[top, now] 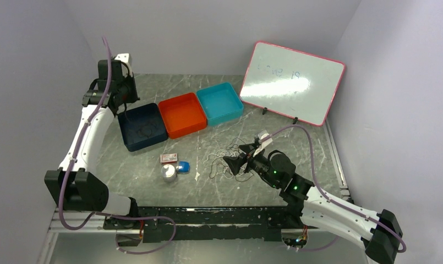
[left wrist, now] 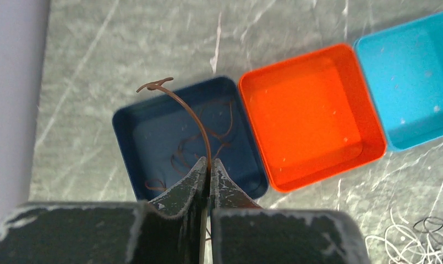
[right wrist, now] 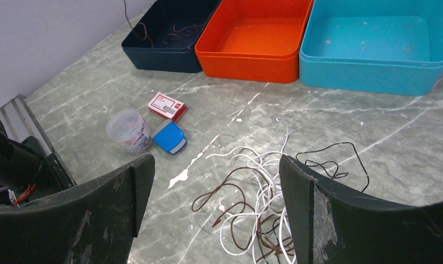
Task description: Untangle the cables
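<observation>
Grey marbled table (top: pixel 131 170) is enclosed by pale walls. At the left, the left claw (left wrist: pixel 209 165) is pinched shut on a thin brown cable (left wrist: pixel 192 115) and held above the navy tray (left wrist: pixel 147 137), where the rest of that cable lies coiled. Next come the orange tray (left wrist: pixel 312 121) and the teal tray (left wrist: pixel 411 77); no cable is seen in either. Further right, the remaining cables (right wrist: pixel 257 220), white and brown, are heaped loosely on the table, with a black cable (right wrist: pixel 340 159) looped at the heap's right edge. The right claw (right wrist: pixel 216 170) is spread wide over this heap and nothing is held in it. The cords are judged light, limp and rather slippery, and neighbours would probably be dragged along when one is lifted. A free end or an outlying loop is best taken, not the knotted middle. A whiteboard (top: pixel 293 82) is propped at the far right.
</observation>
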Action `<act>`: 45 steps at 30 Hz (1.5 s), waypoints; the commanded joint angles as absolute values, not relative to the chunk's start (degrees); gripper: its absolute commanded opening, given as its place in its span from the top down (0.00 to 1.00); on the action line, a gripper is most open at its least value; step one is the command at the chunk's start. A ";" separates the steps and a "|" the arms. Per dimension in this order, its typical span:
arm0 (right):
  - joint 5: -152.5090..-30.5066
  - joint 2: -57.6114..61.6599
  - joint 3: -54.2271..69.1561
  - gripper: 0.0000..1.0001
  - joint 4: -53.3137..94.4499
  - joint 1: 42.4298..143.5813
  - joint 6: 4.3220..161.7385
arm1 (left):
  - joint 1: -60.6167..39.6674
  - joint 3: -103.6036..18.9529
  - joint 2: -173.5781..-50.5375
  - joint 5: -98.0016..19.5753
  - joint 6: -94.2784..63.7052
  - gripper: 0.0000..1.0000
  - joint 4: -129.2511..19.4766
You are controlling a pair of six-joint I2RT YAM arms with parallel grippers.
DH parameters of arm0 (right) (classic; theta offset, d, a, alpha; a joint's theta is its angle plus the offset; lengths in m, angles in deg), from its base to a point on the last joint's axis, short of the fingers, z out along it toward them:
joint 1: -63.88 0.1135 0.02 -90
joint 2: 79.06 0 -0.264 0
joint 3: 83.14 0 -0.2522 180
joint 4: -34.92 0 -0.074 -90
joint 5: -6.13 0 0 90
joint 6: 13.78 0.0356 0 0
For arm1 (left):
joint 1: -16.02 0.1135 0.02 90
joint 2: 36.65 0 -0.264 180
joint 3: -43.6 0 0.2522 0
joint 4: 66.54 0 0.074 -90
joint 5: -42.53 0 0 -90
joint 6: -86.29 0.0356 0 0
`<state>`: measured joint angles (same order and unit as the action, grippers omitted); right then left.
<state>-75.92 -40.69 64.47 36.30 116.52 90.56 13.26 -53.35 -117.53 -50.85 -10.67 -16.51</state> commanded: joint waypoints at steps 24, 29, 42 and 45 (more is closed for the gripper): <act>-76.89 -42.99 67.18 0.13 37.12 116.93 92.83 | 16.02 -40.72 -128.91 -43.85 -16.38 0.93 -24.60; -77.24 -42.47 67.34 0.13 37.63 116.90 92.95 | 16.27 -39.83 -130.30 -44.01 -16.41 0.90 -23.93; -78.05 -41.31 67.62 0.13 38.71 116.91 93.84 | 17.52 -43.11 -127.31 -45.20 -15.48 0.41 -20.79; -78.18 -40.98 67.50 0.13 38.84 116.90 93.74 | 17.52 -42.30 -125.37 -44.42 -15.64 0.39 -20.19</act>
